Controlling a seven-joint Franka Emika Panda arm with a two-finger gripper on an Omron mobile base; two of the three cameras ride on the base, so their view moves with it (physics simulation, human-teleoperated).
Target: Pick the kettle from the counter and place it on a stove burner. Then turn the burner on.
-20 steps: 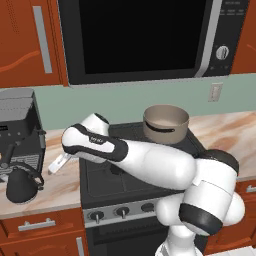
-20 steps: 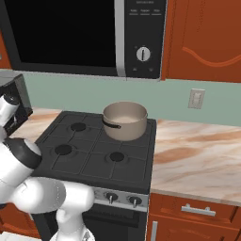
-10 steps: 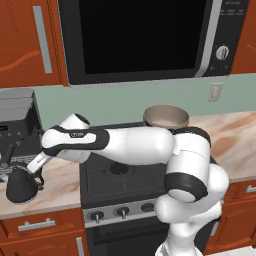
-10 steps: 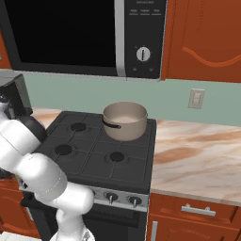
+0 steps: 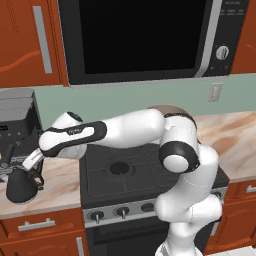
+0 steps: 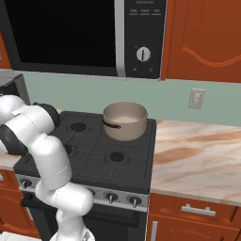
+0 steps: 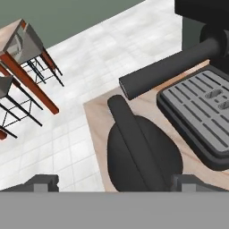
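A: Left base view, entries?
B: Kettle (image 5: 20,186) at the counter's (image 5: 57,185) left front edge, beside the coffee machine (image 5: 17,130). My gripper (image 5: 34,176) sits at its handle, fingers apart, nothing held.
A: Right base view?
B: Saucepan (image 6: 124,120) on the stove's (image 6: 94,155) back right burner; counter continues right.
A: Hand view?
B: Kettle between my fingertips (image 7: 42,184), spread wide, at the counter's edge; drip tray (image 7: 203,109) alongside.

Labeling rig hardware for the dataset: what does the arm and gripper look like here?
The arm has glossy white rounded links with dark grey-black joint bands, and small dark lettering on the forearm. The gripper is white-bodied with two small dark fingers. No cables are visible.
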